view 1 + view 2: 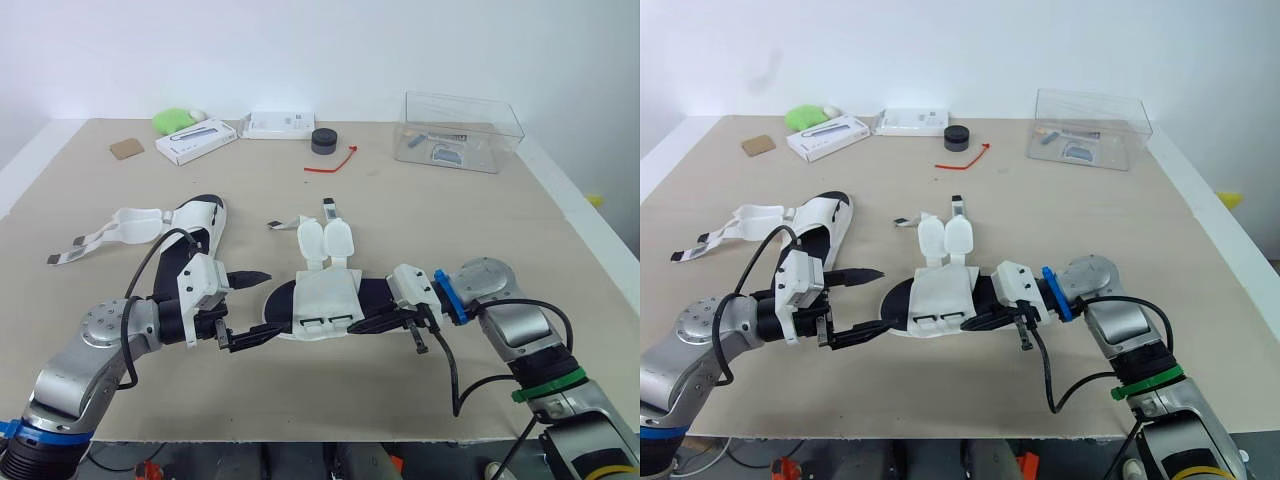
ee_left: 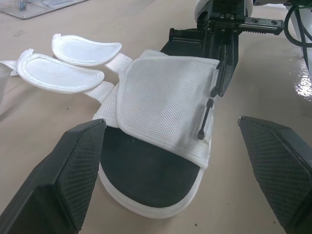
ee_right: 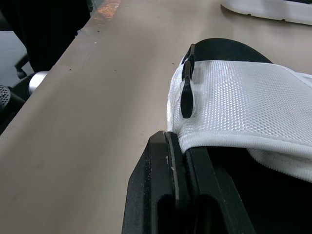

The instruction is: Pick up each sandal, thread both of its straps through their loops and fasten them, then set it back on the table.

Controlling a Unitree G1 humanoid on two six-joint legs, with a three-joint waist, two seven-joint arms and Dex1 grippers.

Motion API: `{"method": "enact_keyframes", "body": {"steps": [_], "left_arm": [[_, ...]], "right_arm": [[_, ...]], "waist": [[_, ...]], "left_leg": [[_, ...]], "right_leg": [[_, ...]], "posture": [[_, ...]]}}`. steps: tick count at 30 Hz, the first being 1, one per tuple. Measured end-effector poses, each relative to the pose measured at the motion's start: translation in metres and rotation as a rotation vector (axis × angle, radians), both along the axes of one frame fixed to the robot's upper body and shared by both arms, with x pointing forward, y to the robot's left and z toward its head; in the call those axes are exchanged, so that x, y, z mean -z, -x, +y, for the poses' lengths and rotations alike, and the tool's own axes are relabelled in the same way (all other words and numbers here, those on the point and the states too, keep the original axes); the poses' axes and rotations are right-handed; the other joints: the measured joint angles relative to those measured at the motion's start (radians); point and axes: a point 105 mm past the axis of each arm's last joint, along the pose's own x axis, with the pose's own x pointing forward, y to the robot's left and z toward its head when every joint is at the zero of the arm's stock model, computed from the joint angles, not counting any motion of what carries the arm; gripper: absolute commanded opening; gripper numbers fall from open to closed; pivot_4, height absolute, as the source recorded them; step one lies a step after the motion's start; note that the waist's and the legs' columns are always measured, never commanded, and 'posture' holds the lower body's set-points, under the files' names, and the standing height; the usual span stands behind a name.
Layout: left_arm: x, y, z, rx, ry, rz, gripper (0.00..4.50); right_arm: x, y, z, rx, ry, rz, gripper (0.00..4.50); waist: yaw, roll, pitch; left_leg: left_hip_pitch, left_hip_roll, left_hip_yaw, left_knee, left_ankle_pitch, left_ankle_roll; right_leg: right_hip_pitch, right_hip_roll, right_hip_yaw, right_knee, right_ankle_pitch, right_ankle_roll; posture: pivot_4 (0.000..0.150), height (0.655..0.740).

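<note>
Arms are done up in silver-grey metal with chunky round joint housings. A white boxy module is bolted on behind each pair of black fingers (image 2: 73, 175), and the pads are cross-hatched. Loose black cables are looped off both forearms. The right arm (image 1: 520, 330) is tagged with a blue ring (image 1: 447, 297) and a green band (image 1: 548, 385).

Black-soled white mesh sandal (image 1: 322, 305) flat, straps unfastened; second sandal (image 1: 203, 222) likewise, to its left, apart.

White mesh-weave sandal (image 1: 325, 298) with black footbed, beige table (image 1: 490, 230), red tie (image 1: 334, 163), green toy (image 1: 174, 120)
</note>
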Motion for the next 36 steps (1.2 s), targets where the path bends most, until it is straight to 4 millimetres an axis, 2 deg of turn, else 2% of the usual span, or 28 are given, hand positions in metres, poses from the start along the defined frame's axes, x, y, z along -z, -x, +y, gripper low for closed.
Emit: {"method": "enact_keyframes", "body": {"steps": [10, 11, 13, 18, 19, 20, 26, 28, 31, 34, 36], "left_arm": [[0.001, 0.000, 0.000, 0.004, -0.004, 0.002, 4.50], [0.001, 0.000, 0.000, 0.005, -0.004, 0.002, 4.50], [0.001, 0.001, -0.001, 0.007, -0.006, 0.003, 4.50], [0.002, 0.002, -0.002, 0.019, -0.007, 0.006, 4.50], [0.001, 0.002, -0.002, 0.023, -0.008, 0.005, 4.50], [0.000, 0.001, -0.003, 0.027, -0.008, 0.001, 4.50], [0.001, 0.000, -0.004, 0.022, -0.012, 0.004, 4.50], [0.005, -0.006, -0.003, -0.003, -0.030, 0.011, 4.50], [0.005, -0.013, -0.005, -0.016, -0.021, 0.009, 4.50], [0.002, -0.018, -0.007, 0.010, -0.036, -0.021, 3.66], [0.010, -0.020, -0.007, 0.031, -0.077, -0.024, 2.68]], "right_arm": [[0.006, 0.003, 0.002, 0.022, -0.018, 0.055, 0.05], [0.007, 0.004, 0.001, 0.024, -0.013, 0.064, 0.75], [0.006, 0.006, 0.000, 0.026, -0.005, 0.086, 1.45], [0.003, 0.008, -0.003, 0.012, -0.004, 0.085, 3.83], [0.002, 0.008, -0.004, 0.012, -0.006, 0.072, 4.26], [0.001, 0.008, -0.006, 0.015, -0.009, 0.064, 4.39], [-0.008, 0.011, -0.023, 0.068, -0.008, 0.100, 4.39], [-0.007, 0.013, -0.036, 0.115, 0.010, 0.138, 4.39], [-0.011, 0.012, -0.044, 0.166, -0.014, 0.170, 4.39], [-0.026, 0.002, -0.049, 0.267, -0.093, 0.183, 4.50], [-0.041, -0.009, -0.048, 0.341, -0.158, 0.199, 4.50]], "waist": [[0.000, 0.000, 0.000], [0.000, 0.000, 0.000], [0.000, 0.000, 0.000], [0.000, 0.000, 0.000], [0.000, 0.000, 0.000], [0.000, 0.000, 0.000], [0.001, 0.000, 0.000], [0.001, 0.000, 0.000], [0.002, 0.000, 0.000], [-0.001, 0.000, 0.000], [-0.003, 0.000, 0.000]], "left_leg": [[0.000, 0.000, 0.000, 0.000, 0.000, 0.000], [0.000, 0.000, 0.000, 0.000, 0.000, 0.000], [0.000, 0.000, 0.000, 0.000, 0.000, 0.000], [0.000, 0.000, 0.000, 0.000, 0.000, 0.000], [0.000, 0.000, 0.000, 0.000, 0.000, 0.000], [0.000, 0.000, 0.000, 0.000, 0.000, 0.000], [0.001, 0.000, 0.000, 0.000, 0.000, 0.000], [0.001, -0.001, -0.001, 0.000, 0.000, 0.000], [0.001, 0.000, -0.001, 0.001, 0.000, 0.000], [0.001, 0.000, 0.001, 0.001, 0.000, -0.001], [0.002, 0.000, 0.002, 0.001, 0.000, -0.001]], "right_leg": [[0.000, 0.000, 0.000, 0.000, 0.000, 0.000], [0.000, 0.000, 0.000, 0.000, 0.000, 0.000], [0.000, 0.000, 0.000, 0.000, 0.000, 0.000], [0.000, 0.000, 0.000, 0.000, 0.000, 0.000], [0.000, 0.000, 0.000, 0.000, 0.000, 0.000], [0.000, 0.000, 0.000, 0.000, 0.000, 0.000], [0.001, 0.000, 0.000, 0.000, 0.000, 0.000], [0.001, 0.000, -0.001, 0.000, 0.000, 0.000], [0.001, 0.000, 0.000, 0.000, 0.000, 0.001], [0.001, 0.001, 0.000, 0.000, 0.000, 0.002], [0.001, 0.003, 0.001, 0.000, 0.000, 0.002]], "posture": [[0.150, 0.7400], [0.150, 0.7400], [0.150, 0.7400], [0.150, 0.7400], [0.150, 0.7400], [0.150, 0.7400], [0.150, 0.7400], [0.150, 0.7400], [0.150, 0.7400], [0.150, 0.7400], [0.150, 0.7400]]}}
